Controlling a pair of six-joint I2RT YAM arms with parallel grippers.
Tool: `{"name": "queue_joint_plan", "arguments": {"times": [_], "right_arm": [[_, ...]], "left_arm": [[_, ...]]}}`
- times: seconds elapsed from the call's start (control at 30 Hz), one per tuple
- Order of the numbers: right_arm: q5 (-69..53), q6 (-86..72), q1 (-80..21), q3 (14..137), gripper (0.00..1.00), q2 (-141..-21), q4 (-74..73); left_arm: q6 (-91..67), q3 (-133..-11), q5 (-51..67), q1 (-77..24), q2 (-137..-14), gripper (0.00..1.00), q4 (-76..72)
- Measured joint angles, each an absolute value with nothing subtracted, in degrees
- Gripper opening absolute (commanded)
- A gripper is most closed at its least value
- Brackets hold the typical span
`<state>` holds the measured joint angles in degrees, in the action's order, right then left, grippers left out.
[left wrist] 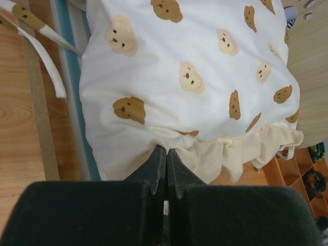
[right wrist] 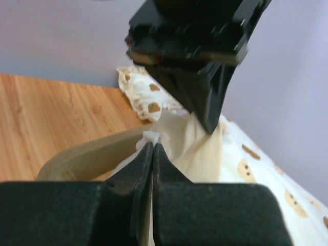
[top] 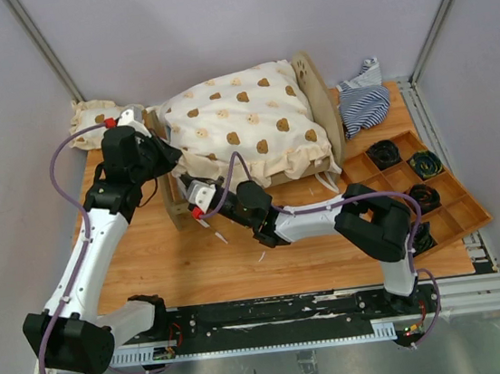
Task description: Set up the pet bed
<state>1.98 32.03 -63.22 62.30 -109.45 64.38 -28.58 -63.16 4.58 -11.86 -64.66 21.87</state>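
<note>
Left wrist view: the left gripper (left wrist: 165, 154) has its jaws pressed together on the frilled edge of the large bear-print cushion (left wrist: 189, 77). Seen from the right wrist, the right gripper (right wrist: 153, 147) is likewise pressed shut, a nub of that cushion's cream fabric pinched at its tips, just below the left gripper. Both meet at the left end of the pet bed (top: 318, 96), which stands on the table (top: 150, 263) with the cushion lying in it. A small cushion (top: 93, 120) lies at the table's far-left corner. Striped cloth (top: 363, 100) and a compartmented tray (top: 459, 216) lie to the bed's right.
</note>
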Motion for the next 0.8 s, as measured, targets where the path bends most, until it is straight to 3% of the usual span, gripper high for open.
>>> {"name": "queue_joint_plan", "arguments": {"times": [0.33,0.8], "right_arm": [[-3.55,34.5,-62.85,67.99,0.0,-116.9,76.23],[-0.16,29.8,-62.85,73.45,0.0,-125.8,83.79]], "left_arm": [[-28.56,-67.24,3.03,-11.86,-65.14,0.0,23.31],[-26.81,-69.19,-0.58,-11.86,-66.0,0.0,27.42]]}}
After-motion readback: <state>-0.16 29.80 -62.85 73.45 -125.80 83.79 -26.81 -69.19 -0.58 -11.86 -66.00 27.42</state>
